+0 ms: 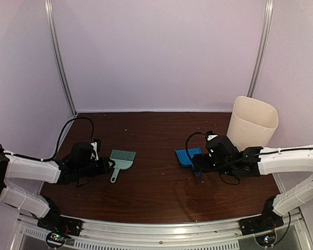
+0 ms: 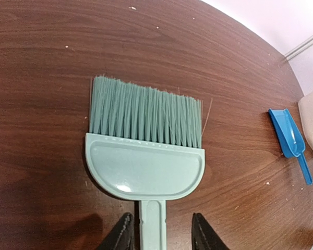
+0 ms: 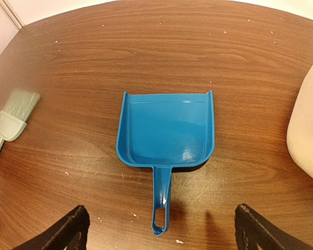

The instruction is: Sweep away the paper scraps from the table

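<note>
Silver rail [image 1: 161, 225] edges wood-grain table [image 1: 156, 192] bearing bristly brush [image 1: 122, 158], scooped dustpan [image 1: 188, 156].

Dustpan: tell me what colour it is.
Bright blue all over, handle included. The dustpan shows best in the right wrist view.

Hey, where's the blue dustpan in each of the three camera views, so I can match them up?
Top external: the blue dustpan lies right of centre.
Left wrist: the blue dustpan is small, near the right edge, handle pointing down and right.
Right wrist: the blue dustpan fills the centre, handle toward the camera.
Shared landmark: the green brush, left of the dustpan in all three.
</note>
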Action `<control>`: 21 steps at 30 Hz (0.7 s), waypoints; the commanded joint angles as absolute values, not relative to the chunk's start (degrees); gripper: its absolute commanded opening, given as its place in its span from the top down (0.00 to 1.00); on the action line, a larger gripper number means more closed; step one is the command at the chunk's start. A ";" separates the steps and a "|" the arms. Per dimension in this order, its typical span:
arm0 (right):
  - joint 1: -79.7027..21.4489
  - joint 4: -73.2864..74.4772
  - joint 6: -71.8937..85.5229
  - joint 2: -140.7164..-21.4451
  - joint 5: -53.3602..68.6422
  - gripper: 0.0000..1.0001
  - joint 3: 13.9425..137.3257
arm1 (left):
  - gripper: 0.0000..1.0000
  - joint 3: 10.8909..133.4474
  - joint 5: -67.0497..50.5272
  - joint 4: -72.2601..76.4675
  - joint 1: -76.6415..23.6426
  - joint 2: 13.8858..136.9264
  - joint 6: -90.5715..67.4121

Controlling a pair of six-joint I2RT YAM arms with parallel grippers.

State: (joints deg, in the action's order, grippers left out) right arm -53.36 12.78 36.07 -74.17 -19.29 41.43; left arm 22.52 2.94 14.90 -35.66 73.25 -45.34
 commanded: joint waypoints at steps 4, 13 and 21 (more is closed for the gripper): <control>-53.92 9.64 33.04 -67.49 -19.23 0.00 39.68 | 0.54 22.79 5.69 12.25 -35.42 67.09 -44.30; -53.96 4.56 24.07 -58.40 -18.68 0.00 43.42 | 0.43 31.17 13.32 1.36 -35.42 52.12 -37.12; -53.96 0.23 18.32 -51.64 -11.87 0.00 47.98 | 0.26 39.21 17.59 -5.72 -35.42 44.35 -31.54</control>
